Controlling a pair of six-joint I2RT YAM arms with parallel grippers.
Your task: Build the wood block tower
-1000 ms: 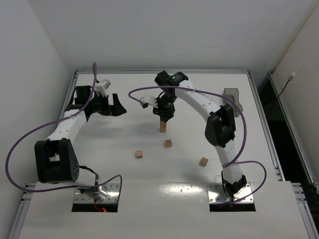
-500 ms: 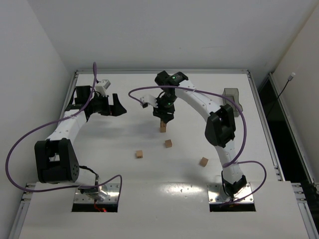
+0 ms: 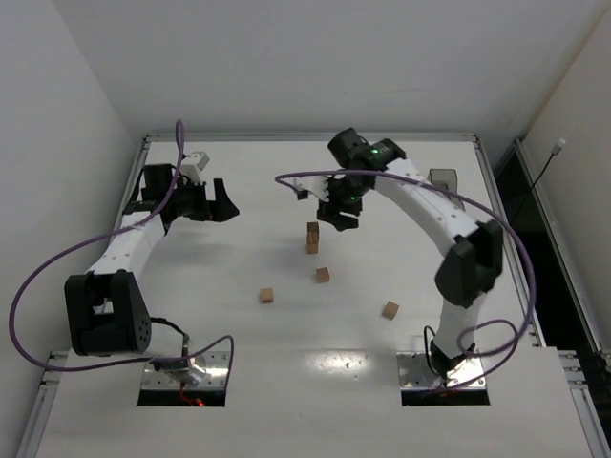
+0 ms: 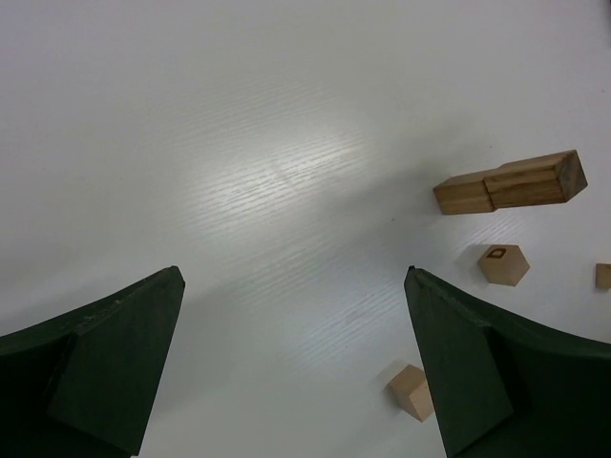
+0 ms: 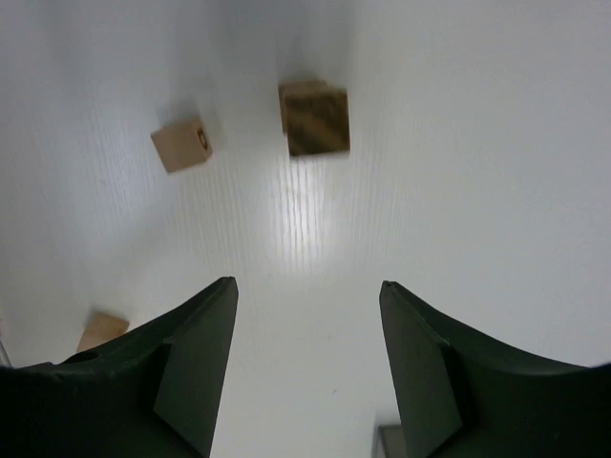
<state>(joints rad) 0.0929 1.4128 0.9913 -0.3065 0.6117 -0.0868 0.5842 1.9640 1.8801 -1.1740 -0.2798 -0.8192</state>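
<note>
While wooden cubes (image 3: 323, 275) lie loose, narrow upright tower (image 3: 312, 238).

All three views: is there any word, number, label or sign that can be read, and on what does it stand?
No text can be read in any view.
One loose block: a small dark square mark on one face, too small to read.
Tower and table: no writing shows.
</note>
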